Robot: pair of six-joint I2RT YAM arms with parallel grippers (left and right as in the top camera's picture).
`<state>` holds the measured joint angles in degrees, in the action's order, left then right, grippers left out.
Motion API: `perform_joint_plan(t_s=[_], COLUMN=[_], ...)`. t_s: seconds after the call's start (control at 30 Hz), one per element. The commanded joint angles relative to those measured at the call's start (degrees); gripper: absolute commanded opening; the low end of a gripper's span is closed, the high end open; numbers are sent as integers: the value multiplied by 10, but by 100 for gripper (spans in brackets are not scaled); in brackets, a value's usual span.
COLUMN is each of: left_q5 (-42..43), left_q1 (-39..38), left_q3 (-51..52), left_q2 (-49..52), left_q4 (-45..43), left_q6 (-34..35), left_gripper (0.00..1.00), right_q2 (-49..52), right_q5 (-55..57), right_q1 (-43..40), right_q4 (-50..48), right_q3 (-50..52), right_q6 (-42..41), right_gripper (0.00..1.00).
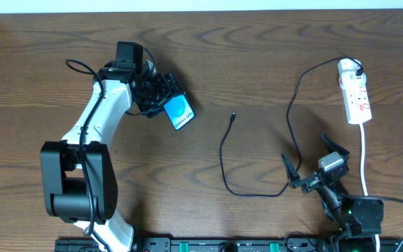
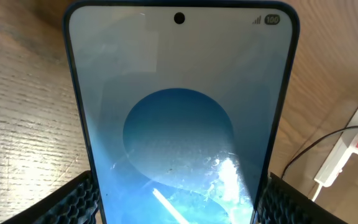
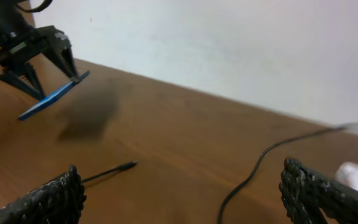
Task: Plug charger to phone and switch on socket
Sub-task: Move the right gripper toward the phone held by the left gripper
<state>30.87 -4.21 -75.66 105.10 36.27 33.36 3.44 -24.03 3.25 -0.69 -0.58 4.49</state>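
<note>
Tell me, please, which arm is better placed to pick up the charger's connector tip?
Probably right: the right jaws stand open and empty beside the charger cable, while the left jaws are shut on the lifted phone.

The phone (image 1: 180,113) shows a bright cyan-blue screen inside a dark edge. The charger (image 1: 222,154) is black, the socket (image 1: 355,94) white with red marks, on a brown wood-grain surface (image 1: 257,63).

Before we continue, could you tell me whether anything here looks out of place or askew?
Only the phone: the left pincer holds it tilted above the table. The charger's connector tip lies loose on it, not plugged in. Nothing looks spilled or damaged.
</note>
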Motion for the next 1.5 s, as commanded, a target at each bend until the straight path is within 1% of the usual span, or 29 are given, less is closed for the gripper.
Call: perform_joint_plan(t_s=[0.0,0.1,0.3,0.4,0.43,0.63,0.73,0.87,1.0,1.13,1.2,1.37,1.47], left_q5=[17,18,18,31,37,77,106,155,206,246,266,320,342], left_q1=[2,2,2,2,2,2,3,10,21,32,36,39,39], left_q3=[-19,-19,-19,-19,-19,-19,-19,-19,-19,-19,-19,-19,-19], left_q2=[-19,-19,-19,-19,-19,-19,-19,-19,-19,-19,-19,-19,-19], left_q4=[-7,-8,-9,-11,-10,-13,-13,-17,-17,-21,-22,-22,-26], left_q6=[19,19,30,32,39,75,95,136,174,211,229,276,305], left_gripper=[61,61,61,61,61,61,61,61,61,61,61,61,61], right_q2=[44,113,286,371,409,530,577,616,630,631,631,640,653], right_q5=[-31,-47,-113,-130,-130,-130,-130,-130,-148,-113,-115,-99,-99], right_q1=[-2,-2,-2,-2,-2,-2,-2,-2,-2,-2,-2,-2,-2], right_q4=[0,2,18,66,100,221,257,261,254,253,242,217,221], right_q3=[-38,-83,-209,-286,-325,-452,-491,-504,-504,-503,-503,-503,-503], right_q6=[-47,-47,-47,-47,-47,-46,-46,-47,-49,-49,-71,-164,-188], right_gripper=[99,99,99,99,99,99,99,99,99,99,99,99,99])
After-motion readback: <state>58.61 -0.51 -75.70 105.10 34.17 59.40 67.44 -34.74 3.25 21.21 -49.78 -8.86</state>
